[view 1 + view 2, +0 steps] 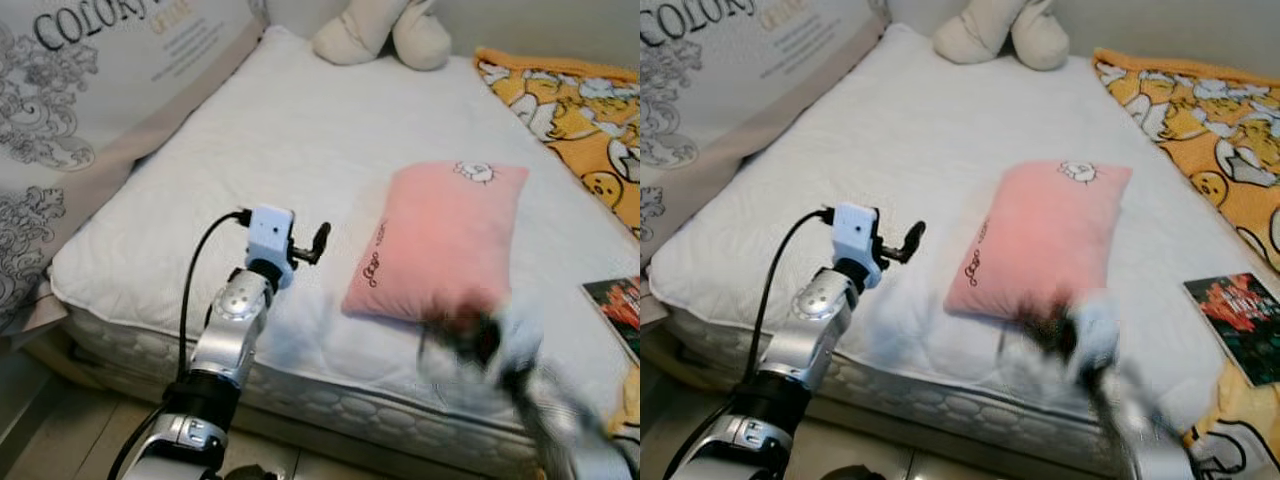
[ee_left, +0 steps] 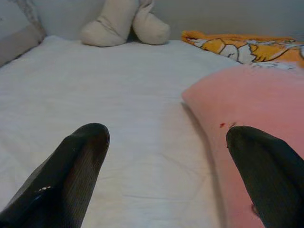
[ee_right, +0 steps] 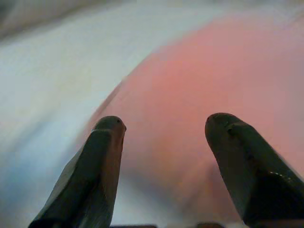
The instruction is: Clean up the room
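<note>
A white quilted mattress (image 1: 290, 130) takes up most of the scene, its stitched side panel hanging over a pale tiled floor (image 1: 60, 425). One pink pillow (image 1: 440, 240) lies flat on the mattress, and the rest is placed from it. The pillow is rectangular, soft and plush, with a small cartoon patch at its far corner and a line of dark script along its left edge.

Beyond the pillow, at the head of the mattress, sits one cream plush toy (image 1: 385, 30) with two rounded legs. To the pillow's right lies an orange blanket (image 1: 570, 110) printed with yellow and white cartoon figures, bunched along the mattress edge. Nearer on that right side rests one flat book (image 1: 1238, 312) with a dark red and green cover. Far to the pillow's left, a grey sheet (image 1: 90, 80) with black swirl patterns and large lettering leans at the mattress side.

The left gripper (image 2: 168, 161) hovers just left of the pillow over bare mattress, its two black fingers spread wide with nothing between them. The right gripper (image 3: 164, 142), blurred in the head views, is at the pillow's near edge, its fingers wide apart and empty, pointed at the pink fabric.
</note>
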